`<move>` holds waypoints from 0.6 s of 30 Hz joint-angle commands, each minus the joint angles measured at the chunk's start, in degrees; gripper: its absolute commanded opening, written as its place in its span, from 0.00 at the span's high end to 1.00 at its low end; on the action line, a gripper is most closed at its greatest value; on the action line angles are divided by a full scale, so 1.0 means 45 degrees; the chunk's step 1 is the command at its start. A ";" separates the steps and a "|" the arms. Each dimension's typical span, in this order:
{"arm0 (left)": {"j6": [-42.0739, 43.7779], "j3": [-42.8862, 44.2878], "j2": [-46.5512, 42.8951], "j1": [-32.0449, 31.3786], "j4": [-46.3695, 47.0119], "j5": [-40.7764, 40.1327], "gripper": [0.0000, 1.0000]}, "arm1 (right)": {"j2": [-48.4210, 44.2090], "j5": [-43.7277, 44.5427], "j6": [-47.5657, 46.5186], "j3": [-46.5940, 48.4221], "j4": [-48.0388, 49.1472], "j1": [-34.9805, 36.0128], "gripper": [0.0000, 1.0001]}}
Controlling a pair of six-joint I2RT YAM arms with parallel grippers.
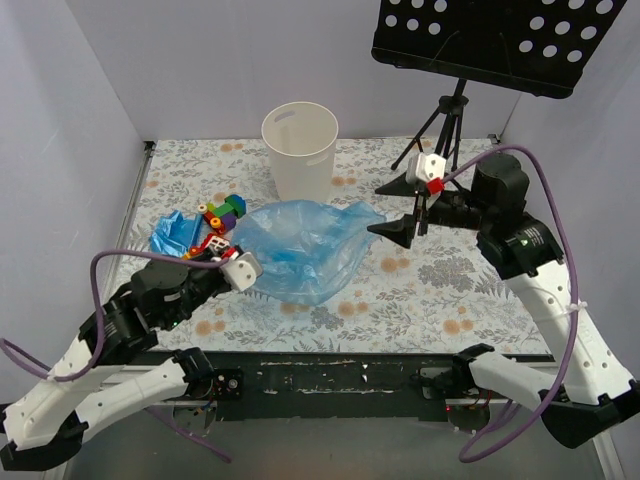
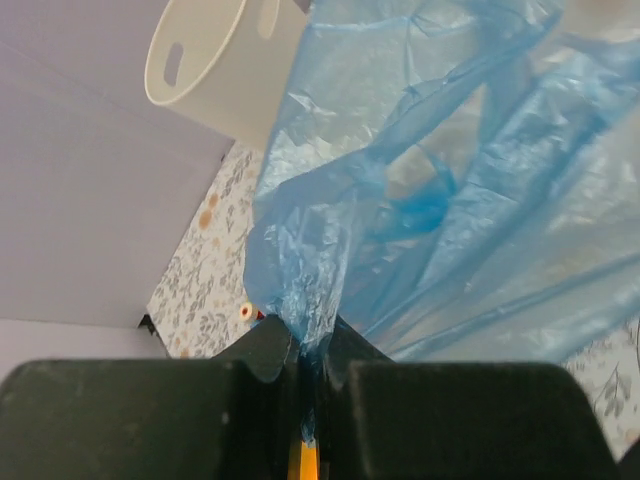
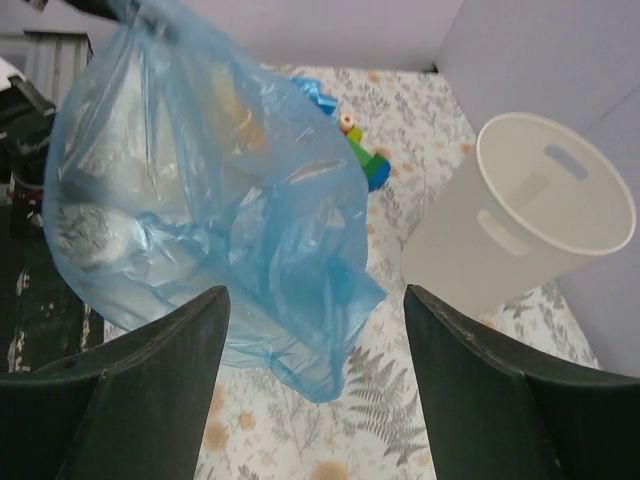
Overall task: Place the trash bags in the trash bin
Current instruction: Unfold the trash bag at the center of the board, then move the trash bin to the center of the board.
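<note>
A translucent blue trash bag [image 1: 300, 250] hangs spread open and puffed up above the flowered table. My left gripper [image 1: 243, 268] is shut on its near-left edge; in the left wrist view the film [image 2: 450, 200] is pinched between the jaws [image 2: 308, 350]. My right gripper [image 1: 395, 208] stands open just right of the bag's tip, with the bag [image 3: 220, 220] ahead of its spread fingers [image 3: 316, 292] and not held. A second crumpled blue trash bag [image 1: 175, 235] lies at the left. The cream-white trash bin [image 1: 300, 148] stands upright behind the bag, also in the wrist views [image 2: 215, 65] [image 3: 520, 220].
Small coloured toy blocks [image 1: 222, 212] lie between the left blue bag and the bin. A black perforated music stand [image 1: 490, 40] on a tripod [image 1: 440, 130] rises at the back right, close behind my right arm. Walls enclose the table on the left, back and right.
</note>
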 commanded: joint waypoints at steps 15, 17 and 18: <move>0.1283 -0.0130 -0.2381 0.0062 -0.3992 0.1898 1.00 | 1.3247 0.4977 -0.3760 1.2521 -0.1865 0.1879 0.35; 0.1460 -0.0639 -0.2596 0.0062 -0.3680 0.1759 1.00 | 1.4149 0.5116 -0.4033 1.4009 -0.2354 0.1956 0.35; 0.1325 -0.0718 -0.2597 0.0062 -0.3524 0.1817 1.00 | 1.4269 0.5000 -0.4383 1.4112 -0.2570 0.1996 0.35</move>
